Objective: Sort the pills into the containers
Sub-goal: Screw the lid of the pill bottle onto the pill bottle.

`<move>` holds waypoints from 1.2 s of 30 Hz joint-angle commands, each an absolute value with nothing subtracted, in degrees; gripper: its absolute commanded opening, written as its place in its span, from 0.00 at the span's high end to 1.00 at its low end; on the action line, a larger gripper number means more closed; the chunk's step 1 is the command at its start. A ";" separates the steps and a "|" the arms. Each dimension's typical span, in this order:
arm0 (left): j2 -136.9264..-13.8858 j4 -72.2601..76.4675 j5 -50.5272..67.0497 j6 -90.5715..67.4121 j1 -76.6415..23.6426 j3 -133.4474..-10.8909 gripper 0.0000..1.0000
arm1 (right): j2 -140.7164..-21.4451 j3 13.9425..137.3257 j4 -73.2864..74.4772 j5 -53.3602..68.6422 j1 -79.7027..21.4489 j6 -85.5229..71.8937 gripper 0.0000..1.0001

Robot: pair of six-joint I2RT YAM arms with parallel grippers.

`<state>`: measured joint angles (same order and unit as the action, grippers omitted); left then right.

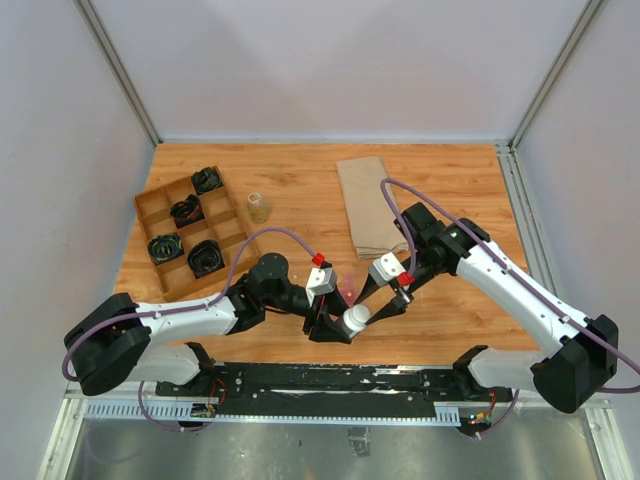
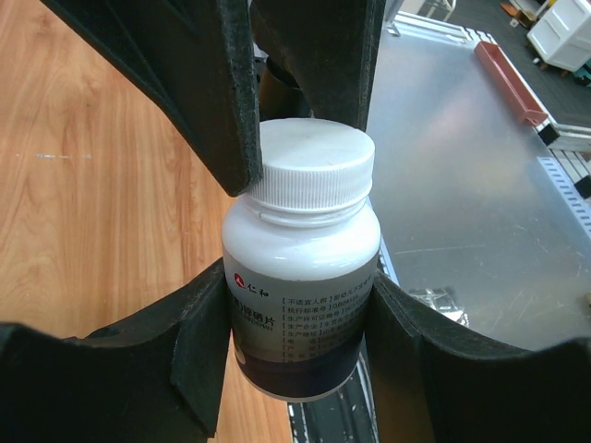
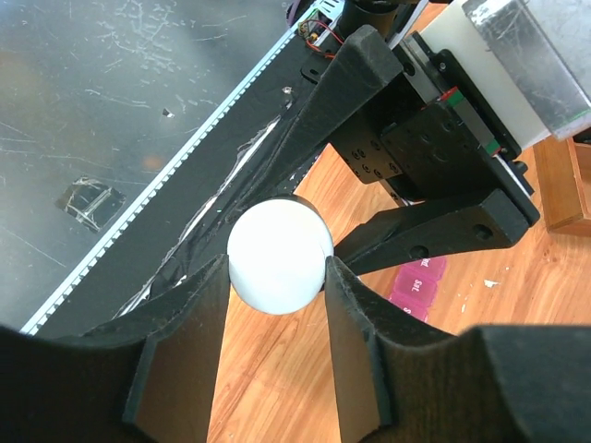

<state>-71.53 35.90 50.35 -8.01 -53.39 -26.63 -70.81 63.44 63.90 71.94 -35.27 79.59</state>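
Left wrist view: the left gripper [image 2: 300,300] clamps the body of a pill bottle [image 2: 303,242], and the right gripper [image 3: 277,269] pinches its white cap [image 3: 279,249]. The pink containers [image 3: 417,281] lie on the worktop [image 1: 300,180] near the middle of its near edge, just beside the grippers.

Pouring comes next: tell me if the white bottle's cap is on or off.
On. The ribbed white cap sits on the bottle's neck, bottle held in the left end effector.

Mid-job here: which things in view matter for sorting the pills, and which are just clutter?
For the job: white pill bottle, pink containers strip.
Lying about: wooden tray with black items, small clear bottle, brown paper bag.
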 commanded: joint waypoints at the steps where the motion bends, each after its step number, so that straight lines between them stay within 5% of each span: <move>1: -70.89 38.01 49.71 -8.35 -53.35 -28.00 1.00 | -70.08 62.78 61.41 71.22 -36.56 74.99 0.57; 13: -63.68 41.73 33.43 -7.15 -53.26 -23.85 1.00 | -71.03 62.41 50.06 60.84 -36.56 51.14 0.73; 23: -61.78 41.48 12.39 -1.67 -53.24 -24.43 1.00 | -77.05 63.16 37.02 45.23 -36.19 24.33 0.74; 29: -66.76 38.79 8.15 2.55 -53.26 -25.93 1.00 | -77.42 62.50 32.94 46.52 -32.90 13.88 0.76; 31: -68.17 38.87 9.71 2.97 -52.91 -25.72 1.00 | -76.66 61.98 32.19 48.66 -32.36 13.56 0.67; 33: -69.73 39.29 12.71 2.71 -52.59 -25.47 1.00 | -75.53 61.87 31.99 51.28 -31.90 14.68 0.37; 36: -71.18 40.63 18.83 2.29 -52.56 -24.59 1.00 | -72.51 62.37 32.73 55.87 -29.70 16.73 0.15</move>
<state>-69.73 34.54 13.15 1.28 -53.04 -23.49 -76.60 62.70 32.32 50.39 -32.03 16.84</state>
